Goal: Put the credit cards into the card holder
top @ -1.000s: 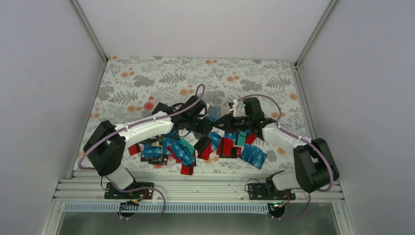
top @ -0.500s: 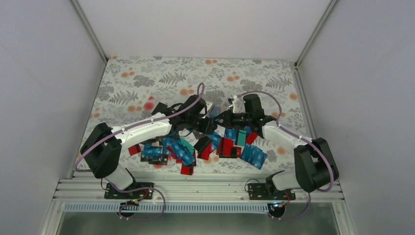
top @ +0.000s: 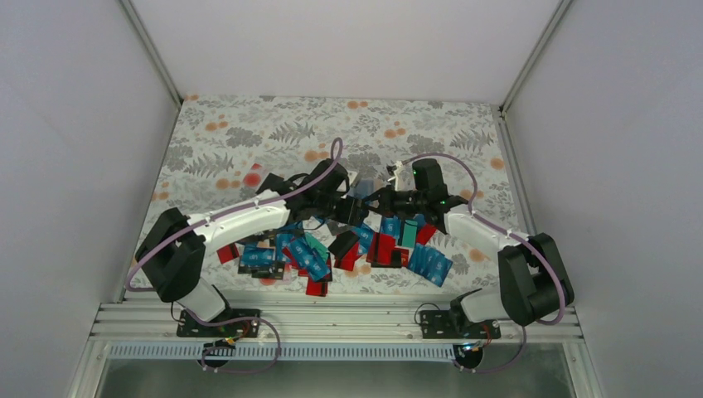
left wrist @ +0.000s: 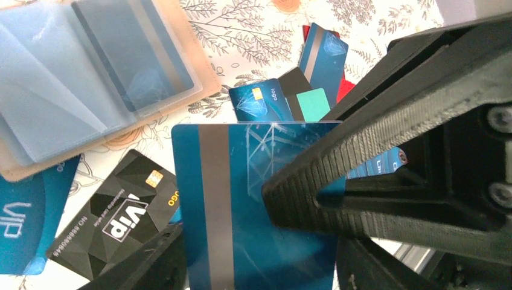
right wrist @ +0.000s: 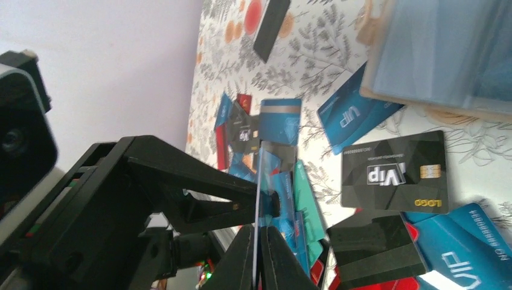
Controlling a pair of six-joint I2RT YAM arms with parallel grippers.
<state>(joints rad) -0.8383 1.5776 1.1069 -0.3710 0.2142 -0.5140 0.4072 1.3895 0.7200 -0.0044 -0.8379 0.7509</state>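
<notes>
A blue card with a grey stripe (left wrist: 241, 181) hangs between both grippers above the table. My left gripper (left wrist: 259, 266) has one finger at each long edge of it, opening to let it go. My right gripper (right wrist: 258, 241) is shut on the same card, seen edge-on (right wrist: 258, 181), and its ribbed finger (left wrist: 362, 121) lies across the card's face. In the top view the grippers meet at mid-table, left (top: 348, 209) and right (top: 380, 203). The tan card holder (left wrist: 202, 90) lies open with clear sleeves just beyond, also in the right wrist view (right wrist: 368, 36).
Several loose blue, red, black and teal cards (top: 315, 253) lie scattered near the front of the floral table (top: 249, 133), with more at the right (top: 429, 264). A black VIP card (left wrist: 115, 217) lies next to the holder. One dark card (top: 255, 177) lies apart at the left.
Both grippers have shifted slightly away from the arm bases, towards the card holder, with the blue card between them. The loose cards have not moved.
</notes>
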